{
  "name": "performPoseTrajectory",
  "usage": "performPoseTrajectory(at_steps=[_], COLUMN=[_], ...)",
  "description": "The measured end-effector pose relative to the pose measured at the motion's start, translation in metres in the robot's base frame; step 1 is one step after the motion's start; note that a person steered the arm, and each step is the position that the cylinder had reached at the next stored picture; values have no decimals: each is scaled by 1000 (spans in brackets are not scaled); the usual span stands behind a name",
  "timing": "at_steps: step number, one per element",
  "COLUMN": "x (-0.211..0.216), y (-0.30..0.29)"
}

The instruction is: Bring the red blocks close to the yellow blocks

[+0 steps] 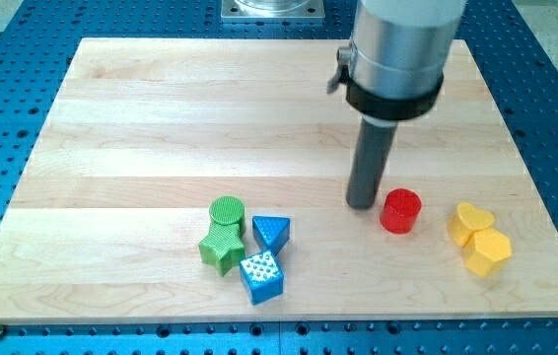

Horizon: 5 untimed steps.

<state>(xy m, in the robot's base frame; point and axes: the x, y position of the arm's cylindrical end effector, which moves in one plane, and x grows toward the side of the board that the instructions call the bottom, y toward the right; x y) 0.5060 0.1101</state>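
Toward the view's lower right of the wooden desk (pixel 161 118), my tip (pixel 362 205) sits just to the view's left of the red cylinder (pixel 400 211), very near it; whether it touches I cannot tell. No claw exists on this rig, only the straight rod, so there is nothing to report as apart or together.

Off to the view's right of the cylinder lie the two yellow blocks: a yellow heart (pixel 469 222) and, touching it just below, a yellow hexagonal block (pixel 487 251). A modest gap separates red from yellow. I see only one red block on the desk.

My judgement is that the step in hand is a push toward the view's right, and it is nearly lined up. To do it well, I would keep the tip on the side of the cylinder facing away from the yellows, centred on it, since a round block will likely roll off the rod if struck off-centre. The yellows sit slightly lower in the view than the cylinder, so the push wants a slight lean toward the view's bottom. I would go slowly and stop short of contact, so the yellow pair is not shoved toward the desk's edge.

The green cylinder (pixel 227 212), green star (pixel 222 248), blue triangle (pixel 271 232) and blue cube (pixel 261 275) cluster well apart at the view's bottom centre, out of the path.
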Motion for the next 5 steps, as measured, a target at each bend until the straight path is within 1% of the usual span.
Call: performPoseTrajectory(at_steps=[1, 2, 3, 4, 5], x=[-2, -70, -156, -233, -236], y=[32, -6, -43, -60, 42])
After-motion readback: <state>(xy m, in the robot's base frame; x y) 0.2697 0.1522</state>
